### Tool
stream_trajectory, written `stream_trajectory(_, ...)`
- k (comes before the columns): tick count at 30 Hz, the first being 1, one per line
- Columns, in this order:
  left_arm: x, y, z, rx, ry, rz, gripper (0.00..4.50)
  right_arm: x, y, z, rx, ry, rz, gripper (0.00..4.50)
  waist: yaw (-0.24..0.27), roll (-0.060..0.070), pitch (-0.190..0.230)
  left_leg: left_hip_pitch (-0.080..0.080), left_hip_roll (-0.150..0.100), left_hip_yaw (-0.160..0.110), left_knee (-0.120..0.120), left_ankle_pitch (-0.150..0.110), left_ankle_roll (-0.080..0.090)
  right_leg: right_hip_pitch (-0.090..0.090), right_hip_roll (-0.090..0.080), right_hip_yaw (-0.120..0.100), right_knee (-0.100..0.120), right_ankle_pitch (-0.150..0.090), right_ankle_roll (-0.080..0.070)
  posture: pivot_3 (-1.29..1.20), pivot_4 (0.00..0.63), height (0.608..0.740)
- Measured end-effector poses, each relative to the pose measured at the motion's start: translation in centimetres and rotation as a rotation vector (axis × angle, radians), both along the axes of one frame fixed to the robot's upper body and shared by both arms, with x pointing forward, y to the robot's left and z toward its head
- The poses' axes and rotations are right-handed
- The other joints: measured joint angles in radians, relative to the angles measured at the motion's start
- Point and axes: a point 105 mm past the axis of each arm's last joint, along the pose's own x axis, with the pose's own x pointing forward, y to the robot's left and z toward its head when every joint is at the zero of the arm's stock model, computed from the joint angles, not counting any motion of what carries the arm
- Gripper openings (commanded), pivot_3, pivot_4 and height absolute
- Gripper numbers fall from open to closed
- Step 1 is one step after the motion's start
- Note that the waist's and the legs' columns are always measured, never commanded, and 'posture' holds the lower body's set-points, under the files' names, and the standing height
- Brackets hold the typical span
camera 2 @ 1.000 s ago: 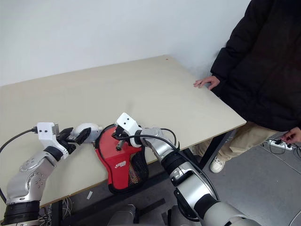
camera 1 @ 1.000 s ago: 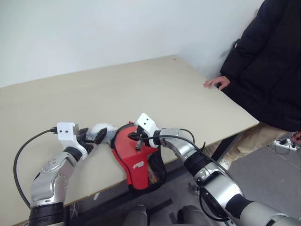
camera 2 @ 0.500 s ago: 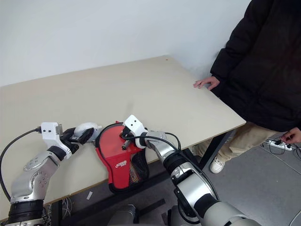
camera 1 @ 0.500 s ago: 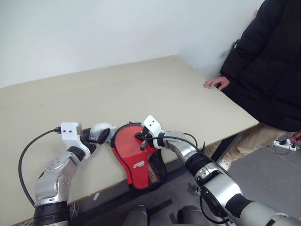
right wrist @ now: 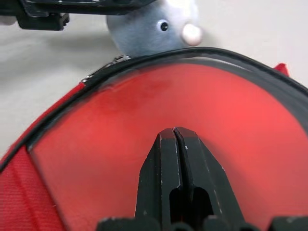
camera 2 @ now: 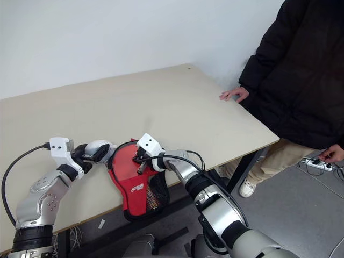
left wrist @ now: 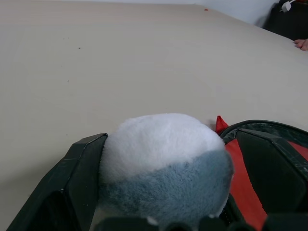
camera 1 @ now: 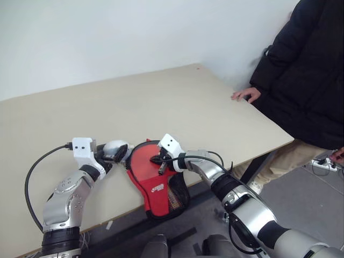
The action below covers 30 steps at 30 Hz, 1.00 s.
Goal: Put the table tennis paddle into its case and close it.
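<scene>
The case [camera 1: 159, 185] lies at the near edge of the table [camera 1: 161, 107], its narrow mesh end hanging past that edge over the floor, its rounded end resting on the tabletop. The table tennis paddle [right wrist: 144, 144] sits in the case with its red face up, the case's black edging curving round the far side of the face (the handle cannot be made out under the mesh).

The right gripper [right wrist: 175, 139] hovers low over the red face, fingers pressed together and holding nothing; whether the tips touch the rubber cannot be told.

Just beside the case, on its left, a soft whitish-grey plush toy sits on the table, close against the case's rounded rim. The left gripper [camera 1: 111, 154] has its fingers spread wide on either side of the toy, one black finger [left wrist: 82, 183] along the toy's far side from the case, the other between toy and case.

Beyond the case, away from the near edge, the tabletop runs bare to the wall. Well to the right of the case, at the table's right edge, a person in a black coat [camera 1: 306, 70] stands with a hand [camera 1: 245, 95] resting on that edge.
</scene>
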Motion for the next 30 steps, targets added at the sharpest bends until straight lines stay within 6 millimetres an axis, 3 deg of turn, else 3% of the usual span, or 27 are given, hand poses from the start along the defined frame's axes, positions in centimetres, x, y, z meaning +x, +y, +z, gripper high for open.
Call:
stream_trajectory(12,0.9,0.7,-1.2,0.002,0.061,0.071,4.50,-0.3,0.1,0.0,-0.021,0.021,0.012,0.01,0.000,0.000,0.000,0.001,0.000,0.000,0.005,0.000,0.000,-0.001,0.000,0.000,0.009,0.000,0.000,0.00,0.000,0.740)
stream_trajectory(26,2.0,-0.2,-2.6,-0.052,0.163,0.114,4.50,-0.4,0.0,-0.3,-0.039,0.043,0.008,0.01,0.002,0.000,0.000,0.012,0.000,0.000,0.005,-0.001,-0.003,0.005,0.000,0.001,0.012,-0.001,-0.001,0.00,0.000,0.740)
stream_trajectory(30,2.2,-0.4,-2.7,-0.063,0.169,0.118,3.52,-0.4,0.0,-0.4,-0.043,0.047,0.008,0.00,0.002,0.000,0.000,0.012,0.000,0.000,0.005,-0.001,-0.003,0.005,0.000,0.001,0.012,-0.001,-0.001,0.00,0.000,0.740)
